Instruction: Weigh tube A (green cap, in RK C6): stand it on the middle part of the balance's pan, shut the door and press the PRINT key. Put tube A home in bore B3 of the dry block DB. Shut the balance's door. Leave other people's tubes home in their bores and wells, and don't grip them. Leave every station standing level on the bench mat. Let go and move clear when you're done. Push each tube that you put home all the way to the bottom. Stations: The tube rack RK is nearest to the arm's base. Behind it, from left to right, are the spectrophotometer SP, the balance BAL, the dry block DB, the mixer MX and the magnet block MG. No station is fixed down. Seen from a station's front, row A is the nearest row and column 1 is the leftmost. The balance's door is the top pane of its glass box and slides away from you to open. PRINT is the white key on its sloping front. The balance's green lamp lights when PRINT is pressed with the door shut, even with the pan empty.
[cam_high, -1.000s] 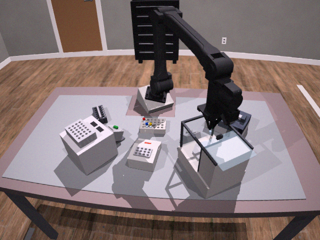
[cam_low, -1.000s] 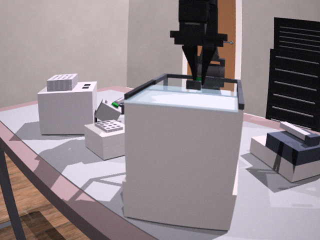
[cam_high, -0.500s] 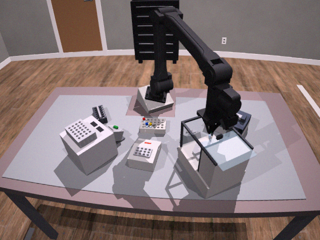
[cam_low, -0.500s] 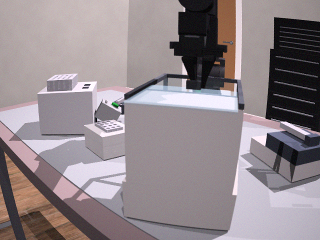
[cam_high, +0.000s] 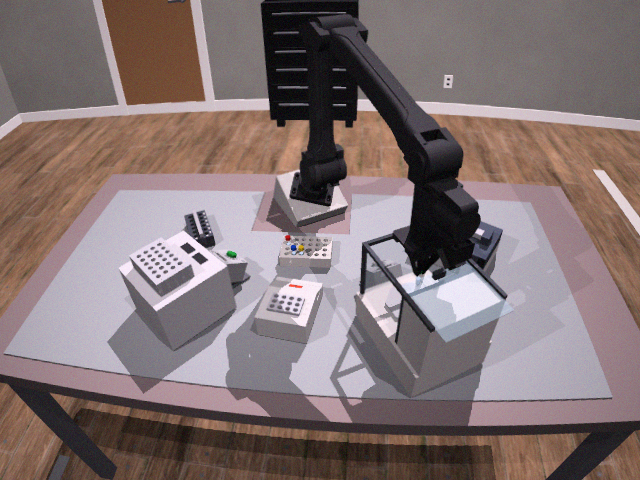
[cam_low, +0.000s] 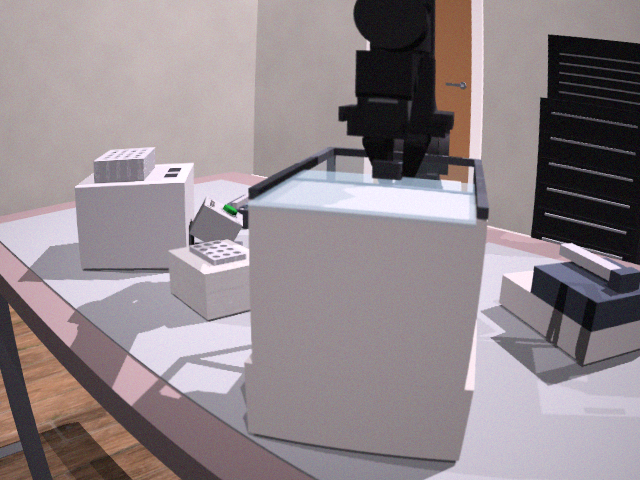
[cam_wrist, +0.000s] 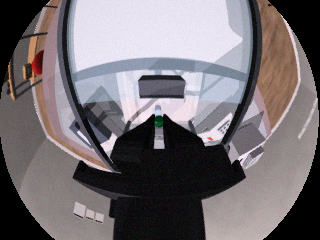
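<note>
Inside balance (cam_high: 465, 341) (cam_low: 361, 320) top: one claw (cam_high: 426, 271) (cam_wrist: 159, 117), one green-capped tube (cam_wrist: 159, 122).
</note>
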